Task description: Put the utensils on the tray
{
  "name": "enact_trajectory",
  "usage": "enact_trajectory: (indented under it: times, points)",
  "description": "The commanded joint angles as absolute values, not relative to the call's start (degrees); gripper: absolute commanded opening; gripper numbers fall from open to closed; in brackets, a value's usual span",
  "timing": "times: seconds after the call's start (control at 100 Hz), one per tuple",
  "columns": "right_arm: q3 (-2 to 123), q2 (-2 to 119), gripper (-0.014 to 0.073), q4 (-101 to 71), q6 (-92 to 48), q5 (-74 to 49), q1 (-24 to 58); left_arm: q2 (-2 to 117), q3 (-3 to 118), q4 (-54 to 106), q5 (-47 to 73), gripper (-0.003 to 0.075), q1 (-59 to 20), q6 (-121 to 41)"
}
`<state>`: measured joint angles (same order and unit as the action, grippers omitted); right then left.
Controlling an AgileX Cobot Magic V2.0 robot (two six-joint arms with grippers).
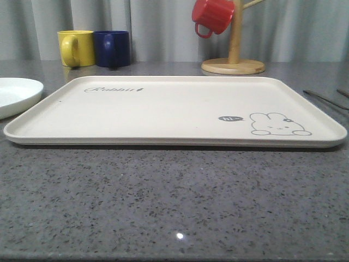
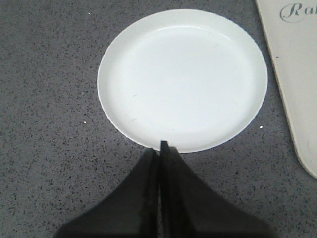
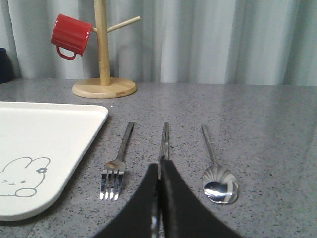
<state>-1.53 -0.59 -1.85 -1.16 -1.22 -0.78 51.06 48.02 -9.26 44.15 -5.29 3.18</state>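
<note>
Three silver utensils lie side by side on the grey counter to the right of the tray (image 3: pixel 44 129): a fork (image 3: pixel 118 163), a knife and a spoon (image 3: pixel 218 183). My right gripper (image 3: pixel 159 166) is shut and sits over the near end of the knife, hiding that end. In the front view the cream tray (image 1: pixel 163 109) with its rabbit drawing is bare, and thin utensil handles (image 1: pixel 325 99) show past its right rim. The left gripper (image 2: pixel 160 146) is shut, with nothing in it, at the near edge of the white plate (image 2: pixel 182 79).
The round white plate (image 1: pixel 16 93) lies left of the tray. At the back stand a yellow mug (image 1: pixel 76 48), a dark blue mug (image 1: pixel 112 48) and a wooden mug tree (image 1: pixel 234 54) holding a red mug (image 1: pixel 212 16). A grey curtain closes the back.
</note>
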Motion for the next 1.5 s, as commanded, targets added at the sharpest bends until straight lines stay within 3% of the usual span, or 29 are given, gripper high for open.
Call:
enact_trajectory:
  times: [0.0,0.08,0.26,0.33,0.58,1.08,1.49]
  points:
    - [-0.56,-1.88,-0.0068,-2.03,-1.50,3.74,-1.05,51.24,50.04,-9.56,41.78,0.0036,-5.17,3.85]
    - [-0.56,-1.88,-0.0068,-2.03,-1.50,3.74,-1.05,51.24,50.04,-9.33,42.04,0.0124,-5.17,3.85]
    - [-0.56,-1.88,-0.0068,-2.03,-1.50,3.74,-1.05,51.24,50.04,-9.21,42.17,0.0414,-5.17,4.00]
    - [-0.56,-1.88,-0.0068,-2.03,-1.50,3.74,-1.05,51.24,50.04,-9.21,42.38,0.0456,-5.17,4.00]
    - [-0.56,-1.88,-0.0068,-2.03,-1.50,3.74,-1.05,55.75,53.58,-9.21,43.42,0.0455,-4.15,6.00]
    - [-0.56,-1.88,-0.0068,-2.03,-1.50,3.74,-1.05,77.63,66.83,-9.09,44.12,0.0455,6.32,5.45]
    - [-0.56,-1.88,-0.0068,-2.03,-1.50,3.74,-1.05,88.08,70.37,-7.00,43.40,0.0455,8.01,3.49]
